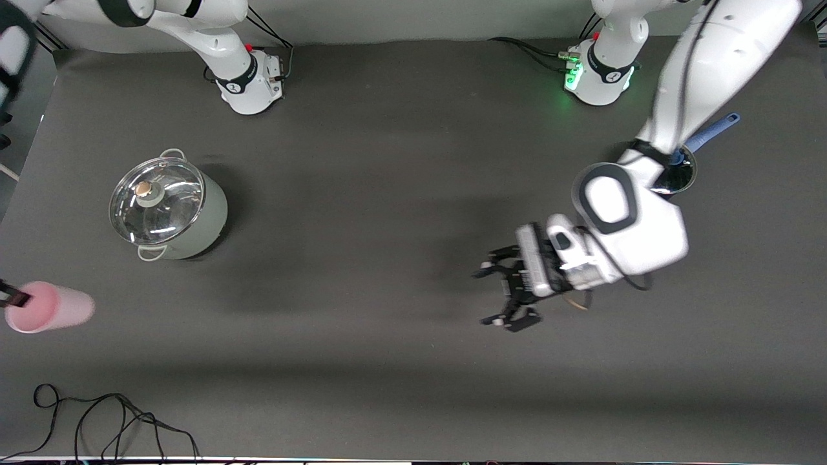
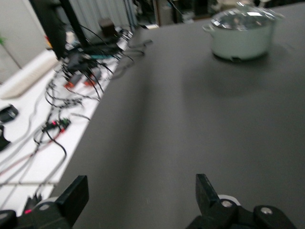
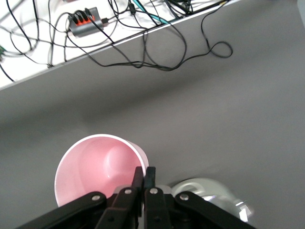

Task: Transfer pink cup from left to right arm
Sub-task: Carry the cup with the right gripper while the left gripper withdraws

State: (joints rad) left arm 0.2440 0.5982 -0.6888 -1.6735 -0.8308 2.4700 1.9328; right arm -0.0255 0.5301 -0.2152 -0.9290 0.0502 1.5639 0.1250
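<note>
The pink cup (image 1: pixel 52 308) hangs at the right arm's end of the table, tipped on its side, nearer the front camera than the pot. My right gripper (image 1: pixel 13 298) is shut on its rim. In the right wrist view the two fingers pinch the rim of the cup (image 3: pixel 93 169), one inside and one outside, at the gripper (image 3: pixel 144 171). My left gripper (image 1: pixel 501 294) is open and empty over bare table toward the left arm's end. In the left wrist view (image 2: pixel 140 193) its fingers stand wide apart with only dark table between them.
A pale green pot with a glass lid (image 1: pixel 165 206) stands toward the right arm's end and shows in both wrist views (image 2: pixel 243 33) (image 3: pixel 209 195). A blue-handled pan (image 1: pixel 685 165) lies under the left arm. A black cable (image 1: pixel 110 413) lies at the table's front edge.
</note>
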